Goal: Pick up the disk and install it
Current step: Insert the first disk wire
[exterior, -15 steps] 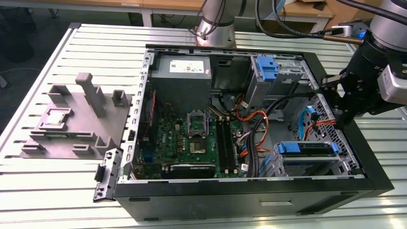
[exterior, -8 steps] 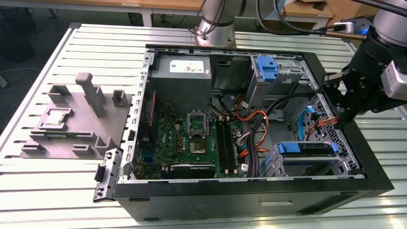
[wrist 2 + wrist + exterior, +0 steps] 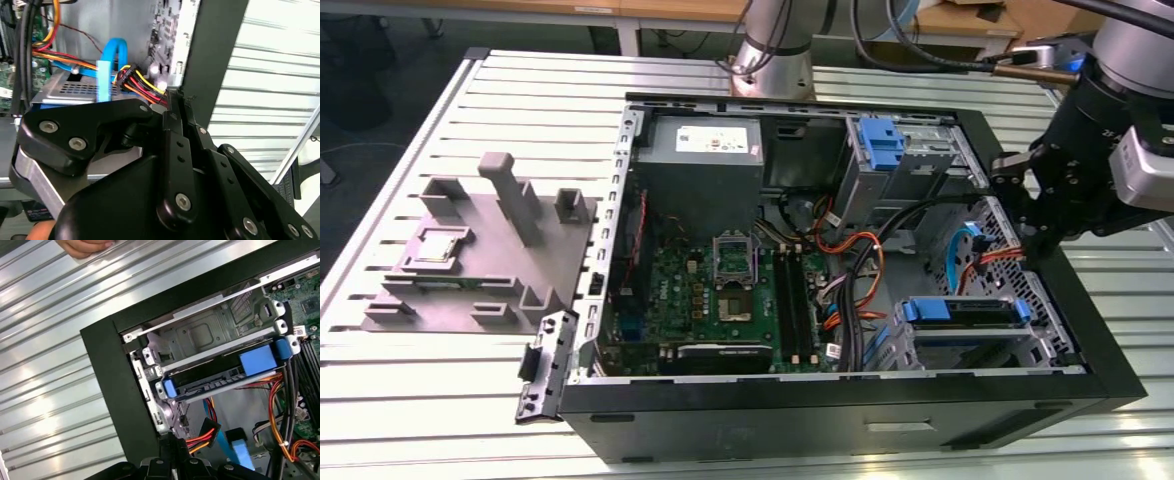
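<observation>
The disk (image 3: 962, 311) stands on edge in the drive cage at the open computer case's corner, on the exterior view's right and near the front; its blue bracket frames it. In the first wrist view the disk (image 3: 220, 381) sits in the lower slot of the cage, under a bare metal slot. My gripper (image 3: 1038, 238) hangs over the case's wall on the exterior view's right, a little behind the disk and apart from it. In both wrist views its black fingers (image 3: 174, 107) stand pressed together with nothing between them, tips (image 3: 170, 439) close to the case's black rim.
Orange, red and yellow cables (image 3: 207, 432) and a blue flat cable (image 3: 113, 54) run just below my fingers. A blue latch (image 3: 882, 143) stands at the case's back bay. A grey fixture block (image 3: 480, 250) sits on the slatted table (image 3: 427, 380). A person's hand (image 3: 84, 246) rests on the table.
</observation>
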